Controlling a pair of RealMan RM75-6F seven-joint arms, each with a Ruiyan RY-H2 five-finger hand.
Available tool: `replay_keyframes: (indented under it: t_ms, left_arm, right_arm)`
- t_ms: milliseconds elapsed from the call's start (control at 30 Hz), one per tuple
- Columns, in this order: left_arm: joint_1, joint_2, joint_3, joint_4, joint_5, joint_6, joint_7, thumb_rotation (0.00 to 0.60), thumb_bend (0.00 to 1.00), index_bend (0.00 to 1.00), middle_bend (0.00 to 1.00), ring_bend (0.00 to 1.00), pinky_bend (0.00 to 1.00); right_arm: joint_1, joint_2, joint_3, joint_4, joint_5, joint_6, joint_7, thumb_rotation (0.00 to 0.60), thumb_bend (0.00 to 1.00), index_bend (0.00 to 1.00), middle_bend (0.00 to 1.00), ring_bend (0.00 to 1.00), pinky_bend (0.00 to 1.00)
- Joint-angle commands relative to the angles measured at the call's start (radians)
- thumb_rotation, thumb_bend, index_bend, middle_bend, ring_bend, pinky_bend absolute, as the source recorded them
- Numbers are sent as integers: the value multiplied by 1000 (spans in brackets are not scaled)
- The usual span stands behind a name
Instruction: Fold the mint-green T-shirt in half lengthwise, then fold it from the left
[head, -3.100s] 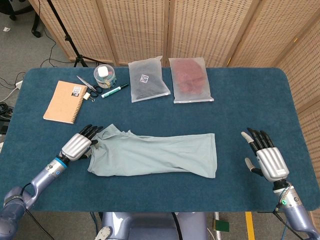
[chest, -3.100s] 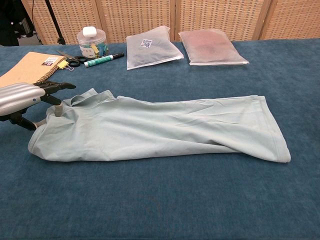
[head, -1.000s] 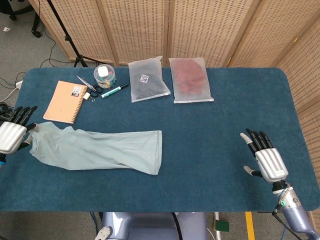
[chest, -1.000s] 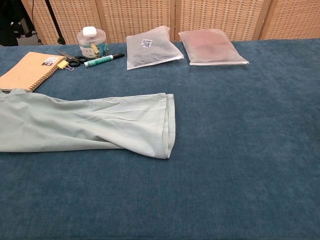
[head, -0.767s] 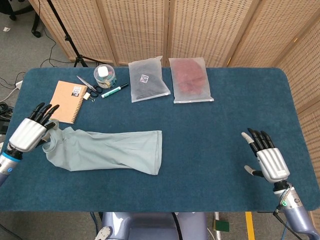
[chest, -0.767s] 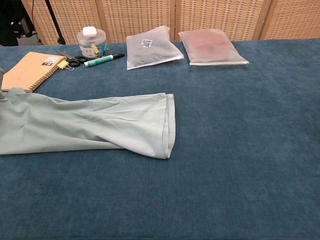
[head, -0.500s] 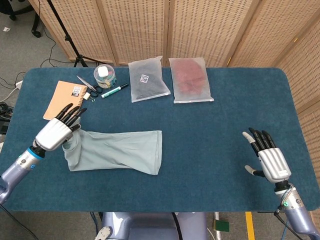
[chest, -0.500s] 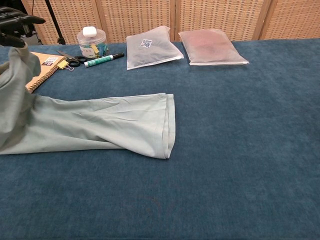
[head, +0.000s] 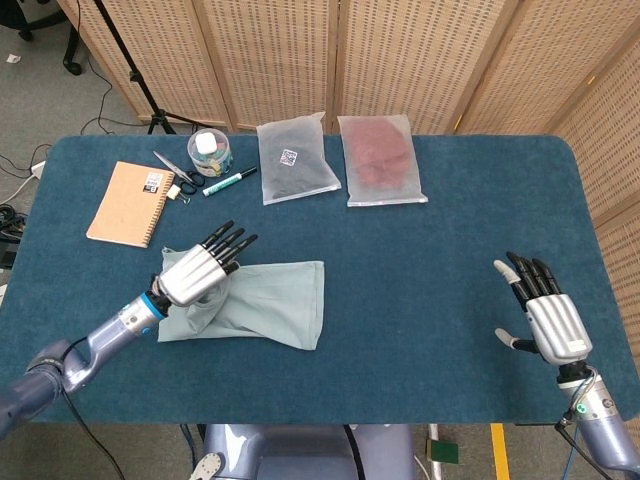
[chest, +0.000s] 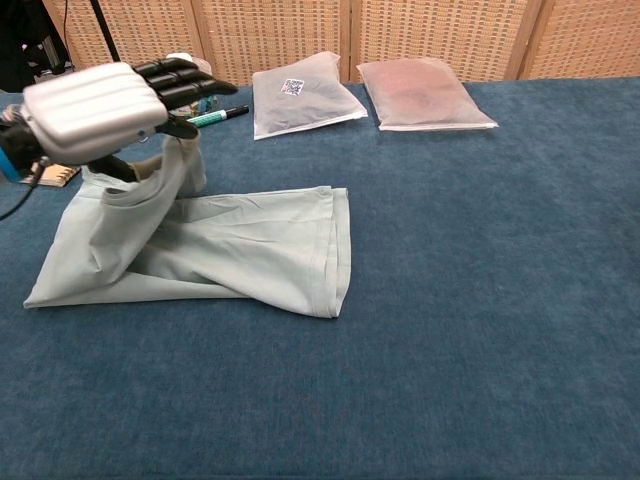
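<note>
— Where is the mint-green T-shirt (head: 262, 303)?

— On the blue table (head: 420, 250), toward the left part of the front edge. Its collar end is lifted off the cloth; the rest lies flat, hem toward the table's middle.

— What lifts it?

— The left hand (head: 197, 270). Its dark fingers (chest: 185, 82) reach out nearly straight and close together over the raised fabric, which is pinched under them against the thumb.

— And the right hand (head: 548, 318)?

— Near the right front corner, well apart from the shirt, fingers spread, holding nothing.

— Anything along the back edge?

— A notebook (head: 127, 203), a marker (head: 229, 181), a jar (head: 209, 152) and two bagged garments (head: 294, 156).
</note>
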Motion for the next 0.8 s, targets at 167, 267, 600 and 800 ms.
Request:
replay_keyframes:
  t_ms: [167, 267, 600, 800]
  left_arm:
    - [-59, -85, -31, 13, -5, -62, 35, 600, 546, 843, 0, 0, 0]
    - [-75, -109, -40, 22, -13, -87, 43, 600, 545, 843, 0, 0, 0]
    - [-112, -186, -55, 59, -35, -147, 70, 600, 527, 843, 0, 0, 0]
    - [-133, -243, -71, 92, -63, -201, 91, 600, 505, 843, 0, 0, 0]
  right_arm:
    - [-1, 3, 0, -3, -1, -1, 3, 600, 34, 0, 0, 0, 0]
    - [-1, 4, 0, -4, -1, -2, 6, 600, 39, 0, 0, 0, 0]
    - [-1, 8, 1, -4, -3, -2, 14, 600, 41, 0, 0, 0, 0]
    - [-2, 10, 1, -5, -2, -4, 18, 600, 41, 0, 0, 0, 0]
